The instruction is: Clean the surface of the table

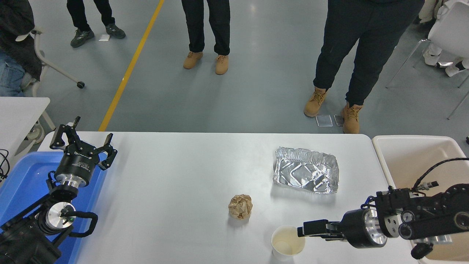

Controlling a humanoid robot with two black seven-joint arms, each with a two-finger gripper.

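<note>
Right claw (301,231) reaches leftward, low; left claw (83,142) parked, fingers spread.

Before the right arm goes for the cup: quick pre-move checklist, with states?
1. Paper cup upright, mouth up: ok.
2. Right gripper level with the cup's right rim: ok.
3. Right gripper open enough to take the rim: cannot tell, seen edge-on.
4. Crumpled paper ball and foil tray apart from the cup: ok.
5. Beige bin at the right of the table surface, opening partly covered by the right arm: ok.
6. Left gripper over the blue bin, away from the cup: ok.
</note>
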